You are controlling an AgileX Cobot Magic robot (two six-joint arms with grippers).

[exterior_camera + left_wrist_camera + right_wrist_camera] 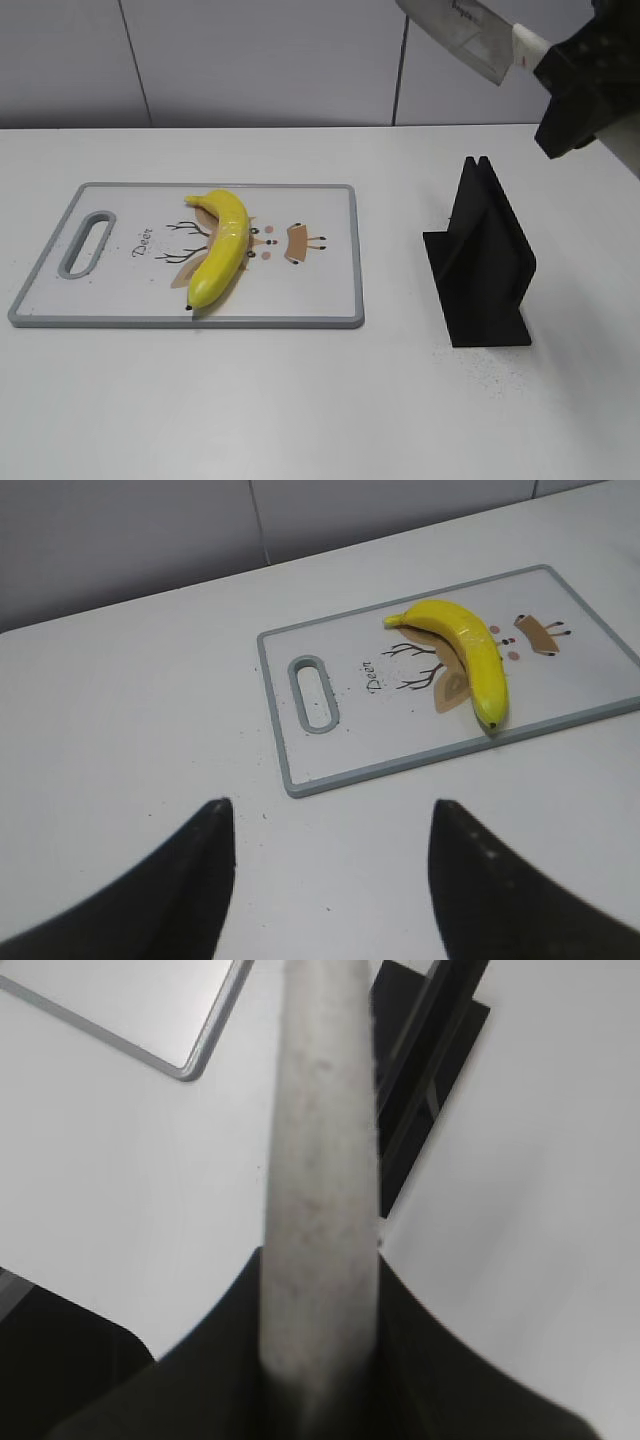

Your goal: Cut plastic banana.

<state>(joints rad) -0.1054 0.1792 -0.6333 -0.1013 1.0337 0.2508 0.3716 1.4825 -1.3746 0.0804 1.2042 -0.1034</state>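
One banana [222,247], one cutting board [320,290], one knife [470,35] and one black knife stand [485,270] are counted on or above one worktop [300,410]

The only thing readable is the word "Deer" in cursive on the cutting board [330,205], printed next to the handle slot by the cartoon antlers; it shows in the left wrist view too. The knife blade [460,35] has some dark lettering, too small to make out.
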